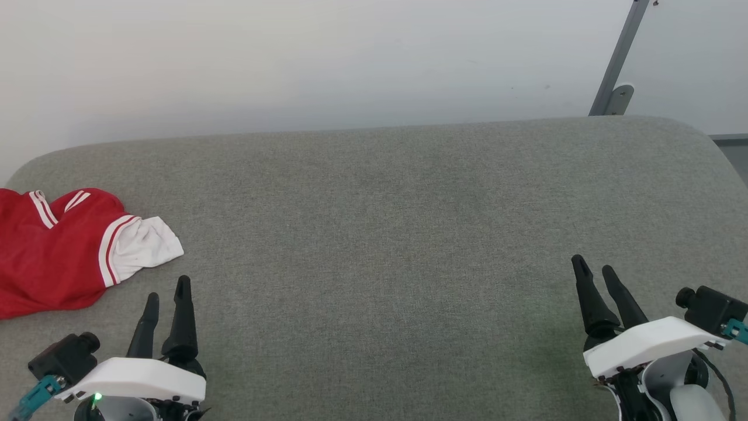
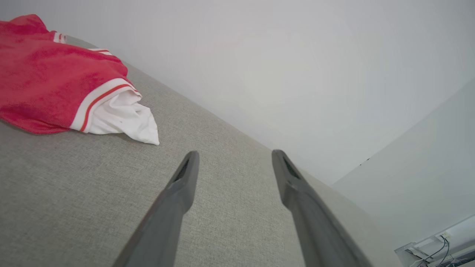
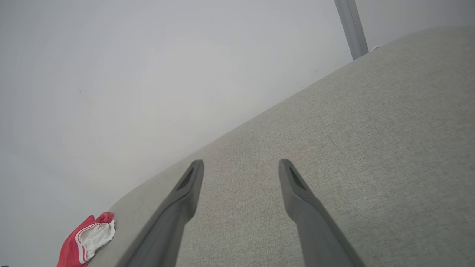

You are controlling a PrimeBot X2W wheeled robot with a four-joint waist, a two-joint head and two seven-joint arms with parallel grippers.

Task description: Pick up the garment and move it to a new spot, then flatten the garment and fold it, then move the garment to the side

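- Well to the robot's left, the garment (image 1: 58,251) lies crumpled on the grey fabric surface (image 1: 380,234), cut by the head view's edge, its white sleeve pointing toward the middle.
- Left gripper (image 1: 168,287): fingers spread wide, holding nothing, near the sleeve but not touching it.
- Right gripper (image 1: 592,264): fingers likewise spread wide, empty, over bare fabric, well apart from the garment.

Left gripper (image 1: 168,287): two long black tapered fingers (image 1: 182,316), white moulded wrist shell (image 1: 137,377) with a small green light (image 1: 96,398), black camera block (image 1: 64,358), teal connector (image 1: 35,399). Right gripper (image 1: 593,264): same build, thin black cable (image 1: 717,374) looping beside its shell. Wrist views: fingers look dark grey, narrow recessed slot near each tip.
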